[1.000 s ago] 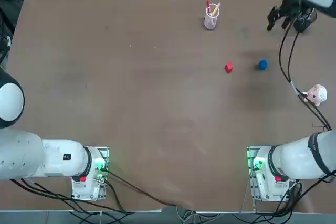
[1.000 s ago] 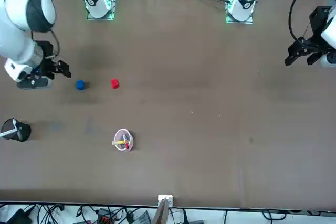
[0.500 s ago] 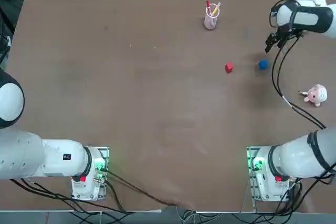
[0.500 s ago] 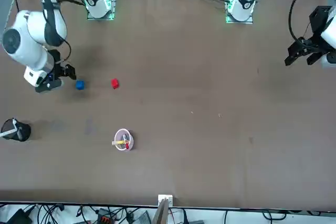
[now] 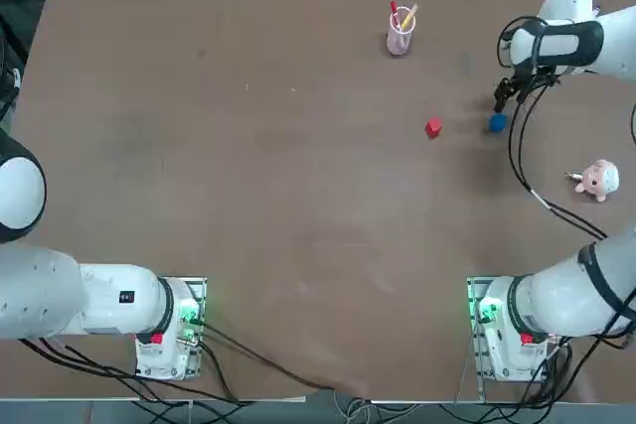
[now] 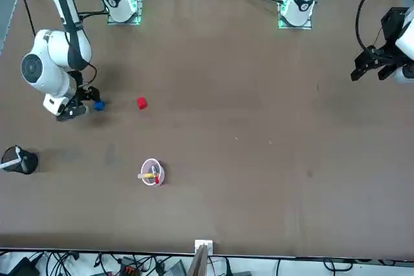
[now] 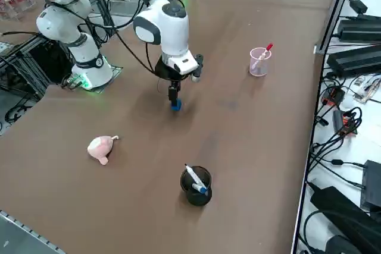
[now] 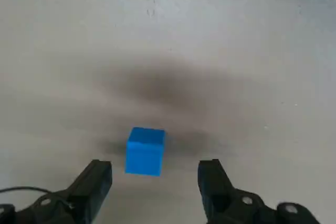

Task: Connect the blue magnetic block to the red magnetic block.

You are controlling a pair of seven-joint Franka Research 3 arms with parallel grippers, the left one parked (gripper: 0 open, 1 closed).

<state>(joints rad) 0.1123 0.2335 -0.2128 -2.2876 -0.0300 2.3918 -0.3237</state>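
While the right pincer (image 8: 155, 179) hangs wide open and empty above the blue magnetic block (image 8: 145, 150), an off-centre descent could knock it away from the red magnetic block (image 5: 432, 127)

Right gripper (image 8: 153, 179) now down over blue magnetic block (image 8: 145, 150), from farther off.

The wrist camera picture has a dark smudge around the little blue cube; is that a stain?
Right wrist view: it looks like soft shadow on the table behind the small bright blue cube, cast by the open right tool. Right side view: a similar faint shadow lies there.
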